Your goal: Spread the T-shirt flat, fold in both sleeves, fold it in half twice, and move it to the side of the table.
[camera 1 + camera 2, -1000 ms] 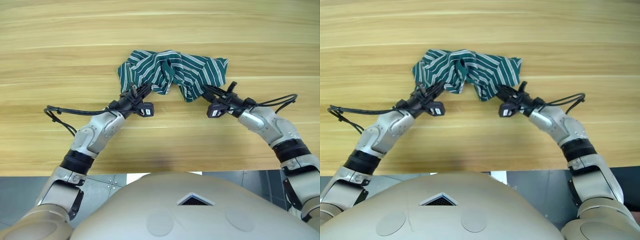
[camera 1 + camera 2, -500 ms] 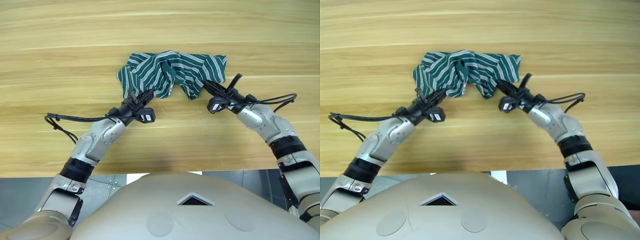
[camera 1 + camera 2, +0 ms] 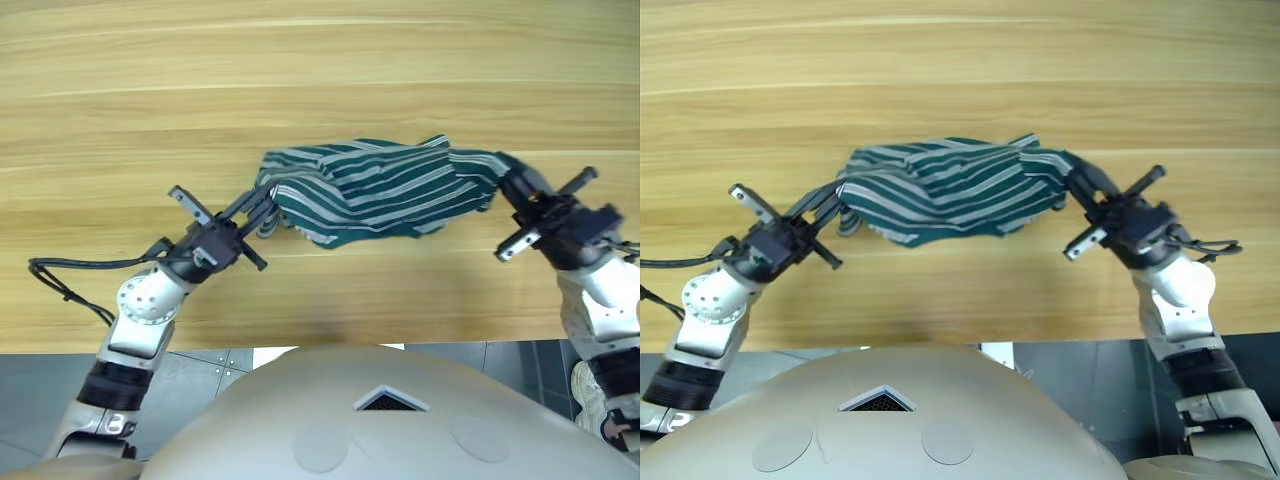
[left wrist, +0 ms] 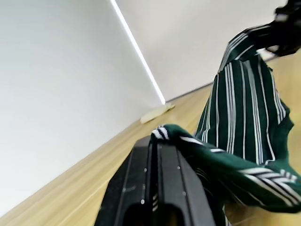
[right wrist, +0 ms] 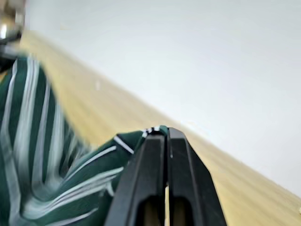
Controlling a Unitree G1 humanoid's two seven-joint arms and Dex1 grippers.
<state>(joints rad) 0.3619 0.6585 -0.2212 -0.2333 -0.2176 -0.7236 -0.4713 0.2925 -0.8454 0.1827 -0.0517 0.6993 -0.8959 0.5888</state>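
Note:
The green T-shirt (image 3: 375, 192) with white stripes hangs stretched between my two grippers above the wooden table (image 3: 300, 60), sagging in the middle. My left gripper (image 3: 266, 203) is shut on the shirt's left end; the wrist view shows its fingers (image 4: 155, 155) pressed together over the cloth (image 4: 244, 117). My right gripper (image 3: 507, 175) is shut on the right end, its fingers (image 5: 167, 150) closed on a striped fold (image 5: 56, 155). Both arms are raised and spread wide apart.
The wooden table runs across the whole view, bare beyond the shirt. Its near edge (image 3: 300, 345) lies just under my arms, with grey floor (image 3: 200, 360) below. A black cable (image 3: 70, 275) loops from my left forearm.
Both grippers have closed on the shirt's ends, lifted it off the table and pulled apart sideways. The crumpled heap is now a stretched band hanging nearer to me.

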